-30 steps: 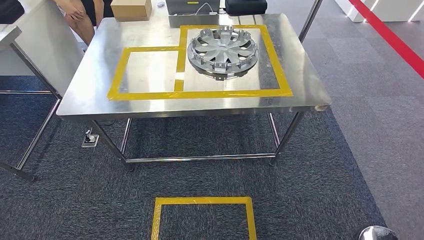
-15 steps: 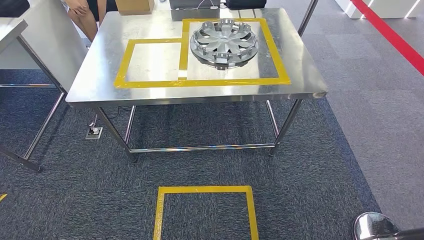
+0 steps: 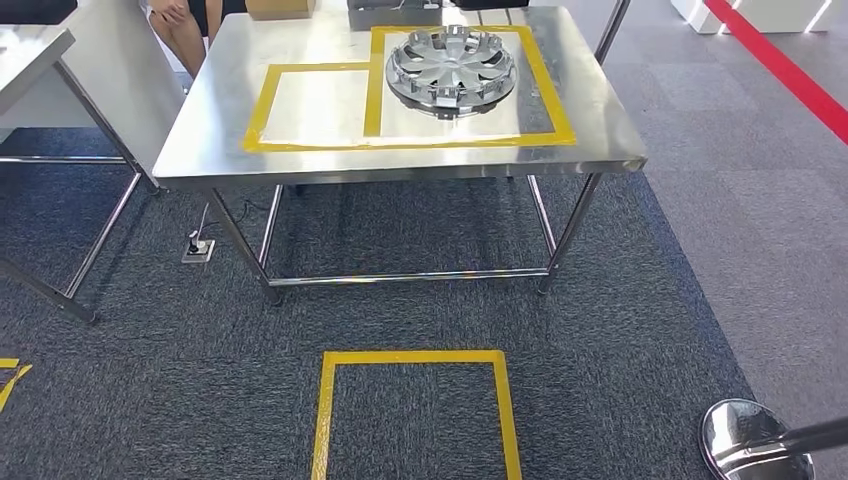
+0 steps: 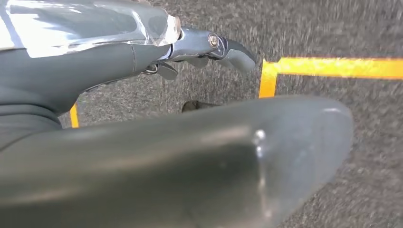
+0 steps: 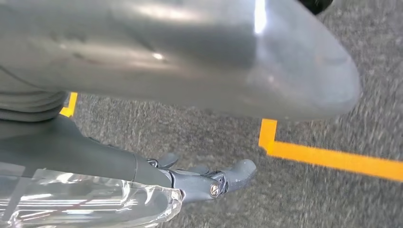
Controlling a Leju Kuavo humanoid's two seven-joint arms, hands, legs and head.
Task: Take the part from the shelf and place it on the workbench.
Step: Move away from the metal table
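A silver wheel cover [image 3: 452,68] lies flat on the steel workbench [image 3: 600,120], inside the larger of two yellow-taped rectangles. The smaller rectangle [image 3: 310,105] to its left holds nothing. My left hand [image 4: 95,66] hangs over dark carpet, its fingers [image 4: 233,50] stretched out and apart from the thick thumb, holding nothing. My right hand [image 5: 85,156] hangs the same way over the carpet, fingers [image 5: 237,173] extended, with nothing in it.
A yellow taped square [image 3: 415,357] marks the carpet in front of the workbench. A second table [image 3: 30,50] stands at the left, a person's arm [image 3: 182,22] shows behind it. A floor socket [image 3: 198,248] lies under the bench; a chrome post base [image 3: 750,440] stands at lower right.
The whole picture has shifted: the workbench now sits higher and farther off and more floor shows, so the camera has drawn back. The wheel cover stays in its rectangle.
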